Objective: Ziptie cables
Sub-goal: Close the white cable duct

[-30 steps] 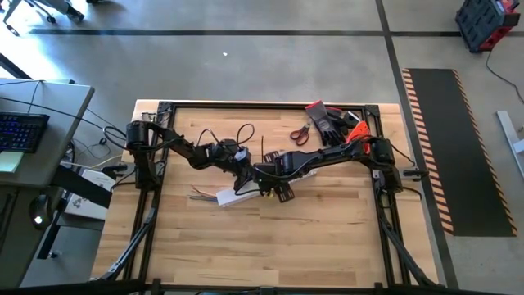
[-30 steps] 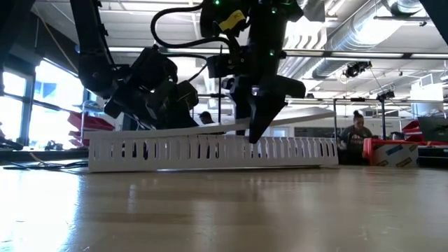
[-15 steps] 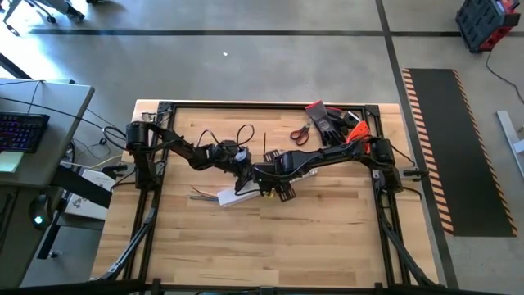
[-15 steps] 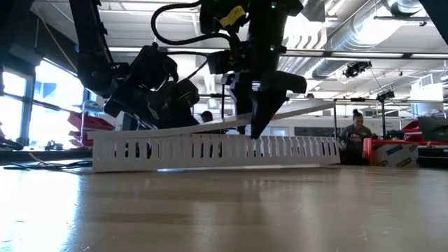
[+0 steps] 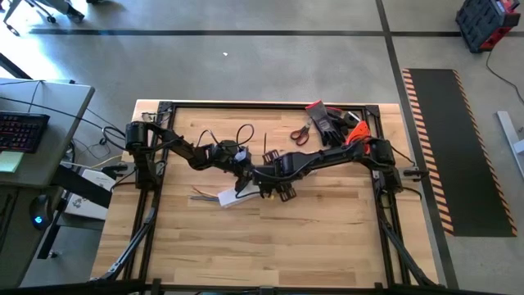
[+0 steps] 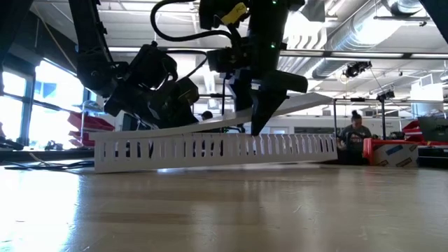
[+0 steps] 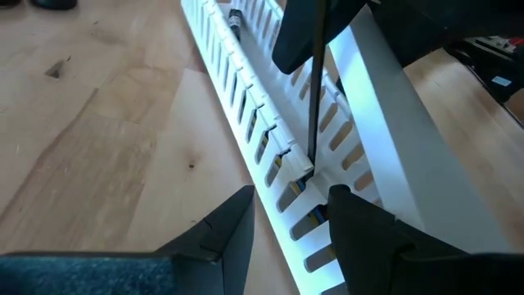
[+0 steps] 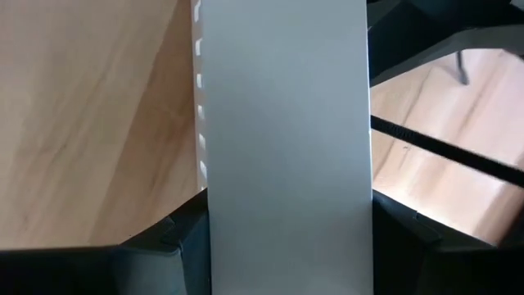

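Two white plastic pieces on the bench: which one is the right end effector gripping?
The flat plain strip, the cover without slots. The right end effector clamps it across its width and holds it tilted above the slotted channel, which lies on the table.

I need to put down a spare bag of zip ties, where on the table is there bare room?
The front half of the table, below the slotted channel, is bare wood, as is the patch left of the cables. The middle is crowded: both arms meet over the channel. The back right corner holds scissors and gloves.
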Robot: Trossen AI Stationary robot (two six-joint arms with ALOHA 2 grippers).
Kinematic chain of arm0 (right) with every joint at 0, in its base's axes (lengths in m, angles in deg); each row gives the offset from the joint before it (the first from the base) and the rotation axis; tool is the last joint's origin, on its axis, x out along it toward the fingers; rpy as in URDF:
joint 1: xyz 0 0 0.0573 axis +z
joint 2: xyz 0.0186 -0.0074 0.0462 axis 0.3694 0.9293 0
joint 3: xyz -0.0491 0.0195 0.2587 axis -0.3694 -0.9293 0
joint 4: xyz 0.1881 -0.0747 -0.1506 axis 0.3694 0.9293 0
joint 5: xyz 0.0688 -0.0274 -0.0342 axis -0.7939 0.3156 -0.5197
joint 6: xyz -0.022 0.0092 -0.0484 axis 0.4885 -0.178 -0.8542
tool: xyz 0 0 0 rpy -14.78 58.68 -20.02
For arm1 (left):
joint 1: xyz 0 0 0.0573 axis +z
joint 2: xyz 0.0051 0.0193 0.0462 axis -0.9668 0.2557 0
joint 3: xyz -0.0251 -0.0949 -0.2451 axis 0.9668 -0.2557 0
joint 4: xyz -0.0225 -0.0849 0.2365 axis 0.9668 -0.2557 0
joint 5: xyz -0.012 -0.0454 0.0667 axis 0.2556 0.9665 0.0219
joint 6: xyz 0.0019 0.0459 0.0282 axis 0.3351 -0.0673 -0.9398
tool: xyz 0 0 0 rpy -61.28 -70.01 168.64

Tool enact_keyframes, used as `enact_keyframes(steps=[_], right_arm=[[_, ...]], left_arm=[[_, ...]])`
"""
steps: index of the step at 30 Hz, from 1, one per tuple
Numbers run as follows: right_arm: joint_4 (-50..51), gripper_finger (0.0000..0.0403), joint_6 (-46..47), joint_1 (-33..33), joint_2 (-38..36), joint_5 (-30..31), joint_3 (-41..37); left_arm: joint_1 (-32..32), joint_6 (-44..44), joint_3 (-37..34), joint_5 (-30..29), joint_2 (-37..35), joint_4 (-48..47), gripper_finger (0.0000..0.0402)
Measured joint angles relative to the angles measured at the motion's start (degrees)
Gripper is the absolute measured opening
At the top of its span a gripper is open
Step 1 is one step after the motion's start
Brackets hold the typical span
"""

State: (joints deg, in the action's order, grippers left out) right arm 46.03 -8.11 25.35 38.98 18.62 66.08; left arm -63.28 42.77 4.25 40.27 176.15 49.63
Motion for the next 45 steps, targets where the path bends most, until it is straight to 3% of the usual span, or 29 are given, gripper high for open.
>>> enact_keyframes(steps=[4,9,14,26,32,35,39,45], right_arm=[[0.2,0.0207,-1.3,0.4,0.0,1.8,0.0],[-0.3,0.0207,1.4,0.0,0.0,-2.1,0.0],[-6.6,0.0206,7.1,-0.3,-0.8,-4.4,-6.4],[-14.3,0.0206,12.0,-0.3,-0.8,-5.8,-9.6],[-14.3,0.0206,11.9,-0.5,-0.8,-6.3,-9.6],[-14.6,0.0206,11.9,-0.7,-0.7,-6.5,-9.7],[-15.2,0.0206,12.8,-1.7,-0.6,-8.2,-9.7],[-17.8,0.0206,15.2,-4.4,-0.6,-12.9,-9.7]], left_arm=[[0.0,-0.6,0.0,-0.4,0.0,0.0,0.0131],[0.0,-1.6,-0.1,-0.3,0.0,-0.1,0.0131],[0.0,-3.7,-0.2,-1.3,-2.8,-2.4,0.0123],[0.2,-22.2,-0.2,-17.4,-22.2,-24.5,0.0095],[0.8,-23.1,-0.2,-16.5,-31.7,-30.3,0.0101],[0.8,-22.2,-1.3,-10.6,-33.3,-27.3,0.0104],[0.3,-19.7,-2.9,-2.4,-31.2,-22.6,0.0112],[-3.0,-19.4,-3.8,-1.9,-22.5,-14.9,0.0148]])
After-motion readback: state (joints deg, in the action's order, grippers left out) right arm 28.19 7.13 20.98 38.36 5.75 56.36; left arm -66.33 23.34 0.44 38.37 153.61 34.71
